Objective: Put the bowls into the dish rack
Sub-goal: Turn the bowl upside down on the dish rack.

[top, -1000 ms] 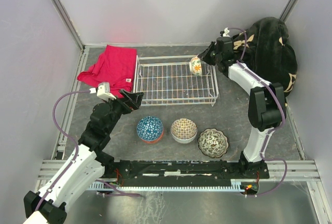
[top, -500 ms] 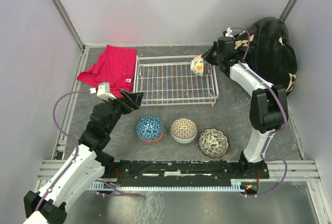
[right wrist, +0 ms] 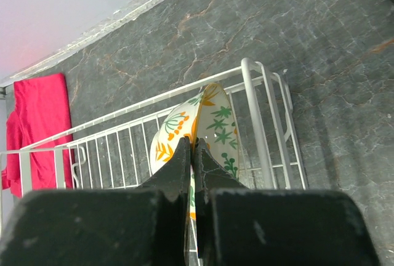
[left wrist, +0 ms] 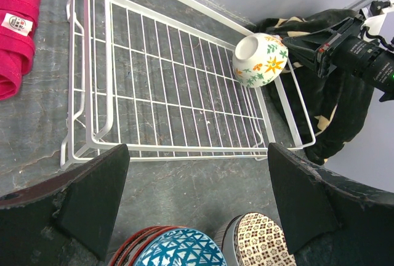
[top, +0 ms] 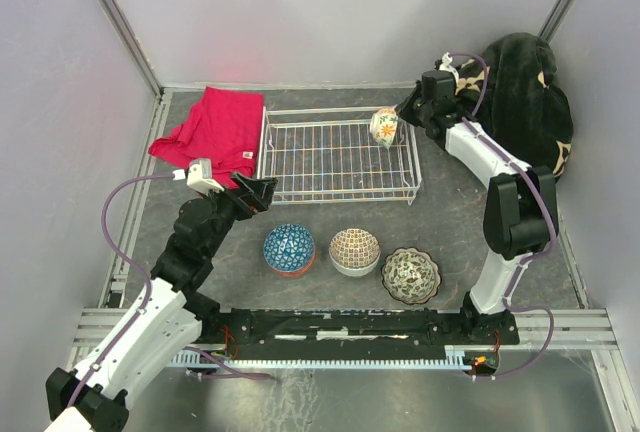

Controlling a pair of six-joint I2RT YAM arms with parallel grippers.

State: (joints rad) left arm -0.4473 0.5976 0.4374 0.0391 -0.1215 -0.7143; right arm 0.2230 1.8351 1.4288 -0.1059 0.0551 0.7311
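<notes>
The white wire dish rack (top: pixel 335 157) lies at the back centre; it also shows in the left wrist view (left wrist: pixel 172 93) and the right wrist view (right wrist: pixel 258 112). My right gripper (top: pixel 400 117) is shut on the rim of a white floral orange bowl (top: pixel 381 126), held on edge at the rack's far right end (right wrist: pixel 203 121) (left wrist: pixel 260 60). Three bowls stand in front of the rack: blue mosaic (top: pixel 289 249), brown lattice (top: pixel 354 250), green speckle (top: pixel 411 275). My left gripper (top: pixel 262 192) is open and empty above the table, near the rack's front left corner.
A red cloth (top: pixel 213 130) lies left of the rack. A black floral blanket (top: pixel 520 97) is heaped in the back right corner, behind my right arm. Grey walls close in the table on three sides.
My right gripper and the floral bowl have shifted slightly right at the rack's right end. The left arm has not moved.
</notes>
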